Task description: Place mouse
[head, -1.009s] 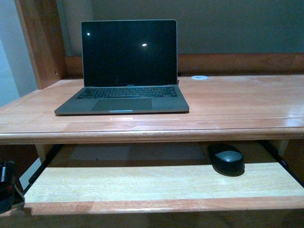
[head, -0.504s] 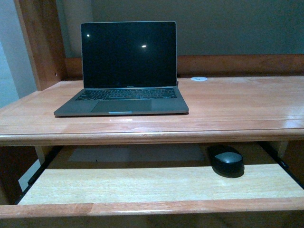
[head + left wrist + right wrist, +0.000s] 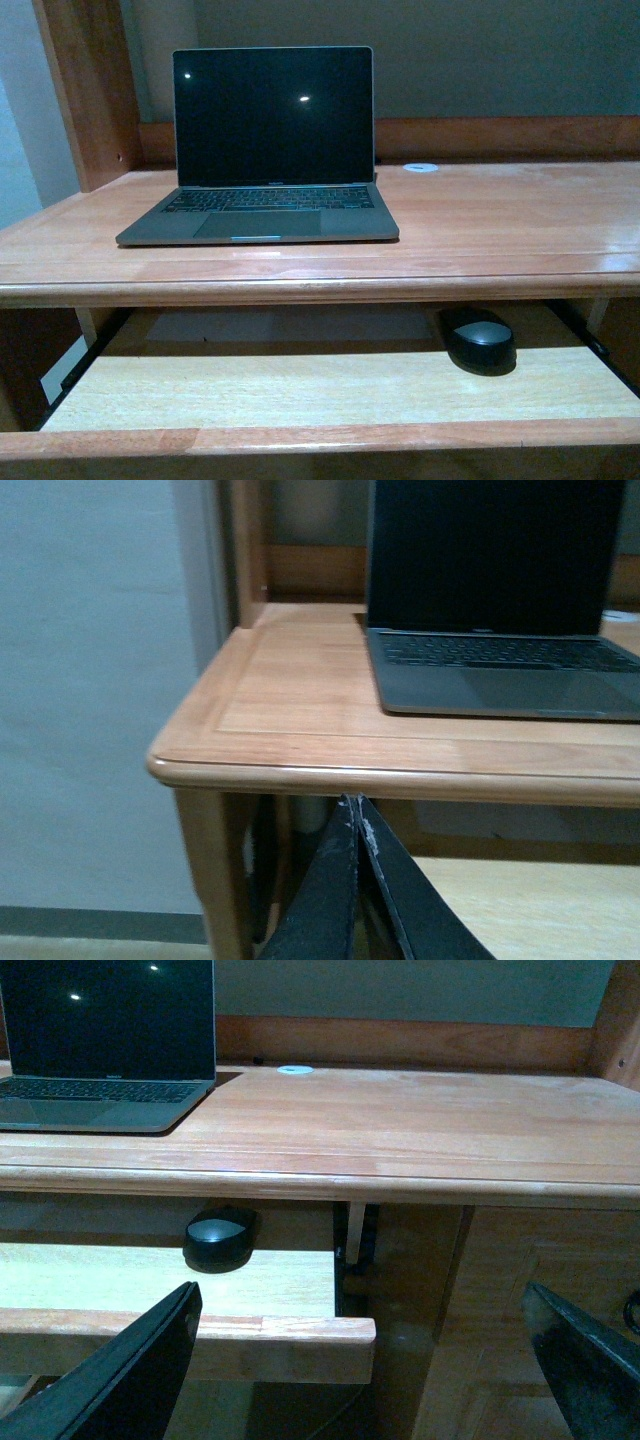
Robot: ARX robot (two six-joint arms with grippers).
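The mouse (image 3: 480, 341), small, black and oval with a greyish top, rests on the pulled-out keyboard shelf (image 3: 300, 390) at its back right, under the desk top. In the right wrist view the mouse (image 3: 218, 1240) lies ahead of my right gripper (image 3: 365, 1345), which is open and empty, off the shelf's right front corner. My left gripper (image 3: 356, 802) is shut on nothing, below the desk's front left edge. Neither gripper shows in the front view.
An open laptop (image 3: 265, 150) with a dark screen stands on the desk top (image 3: 500, 220) at the left. A white round grommet (image 3: 421, 167) sits at the desk's back. Wooden side panels (image 3: 85, 90) flank the desk. The shelf's front edge (image 3: 300, 1330) is close to my right gripper.
Two seconds ago my left gripper showed at the lower left of the front view; it has since left that view. The mouse and laptop have not moved.
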